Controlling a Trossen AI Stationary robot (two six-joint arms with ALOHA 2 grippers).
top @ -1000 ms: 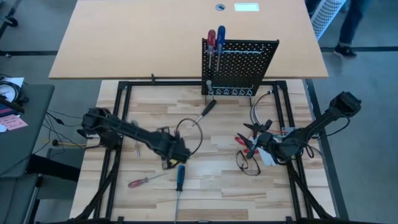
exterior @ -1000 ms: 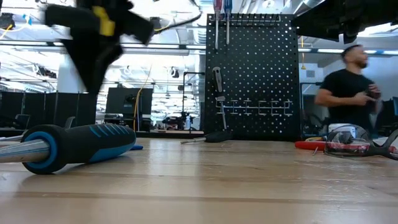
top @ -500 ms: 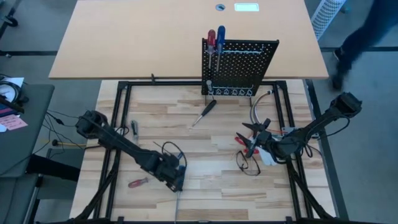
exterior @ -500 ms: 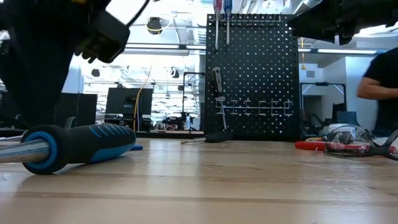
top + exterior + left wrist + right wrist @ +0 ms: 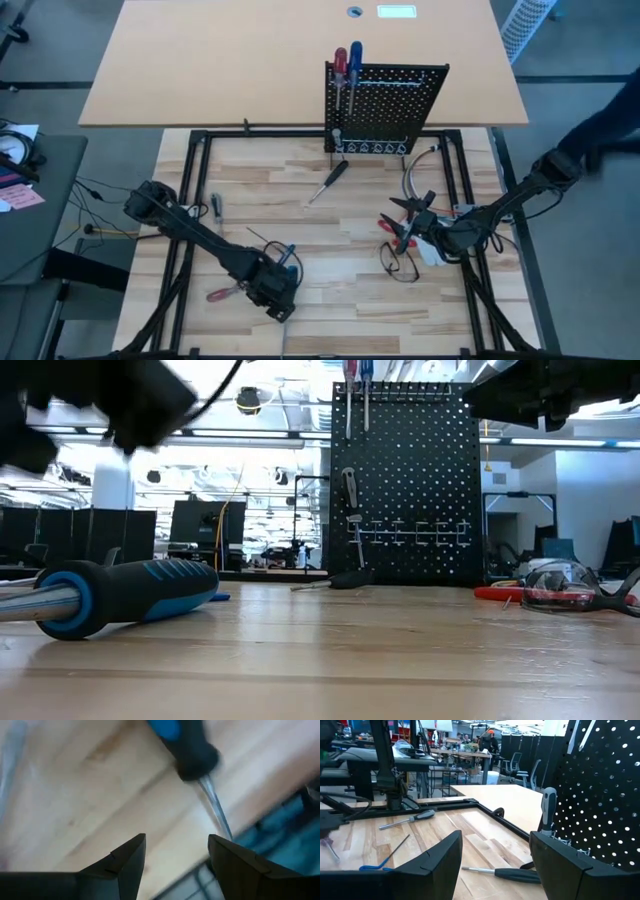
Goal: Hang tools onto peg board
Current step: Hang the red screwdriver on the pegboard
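The blue-and-black-handled screwdriver (image 5: 140, 592) lies flat on the wooden table near its near edge. My left gripper (image 5: 275, 292) hovers over it, open. In the left wrist view the gripper (image 5: 175, 862) looks down past the handle's black end (image 5: 196, 760) and the steel shaft (image 5: 216, 807). The black peg board (image 5: 385, 100) stands upright at the far edge, with a red screwdriver (image 5: 340, 65) and a blue one (image 5: 356, 60) hanging from its top. My right gripper (image 5: 425, 235) waits, open, at the table's right beside the red pliers (image 5: 400, 235).
A black-handled screwdriver (image 5: 330, 180) lies before the peg board, and a red-handled one (image 5: 225, 293) lies left of my left gripper. A small tool (image 5: 215, 207) lies at the left. Safety glasses (image 5: 400, 265) and cables lie near my right gripper. One tool (image 5: 350, 500) stands in the board's ring holders.
My left gripper has moved from the table's middle toward the near edge and has come down over the blue screwdriver, which has stayed in place. The person beyond the table has walked to the table's right side.
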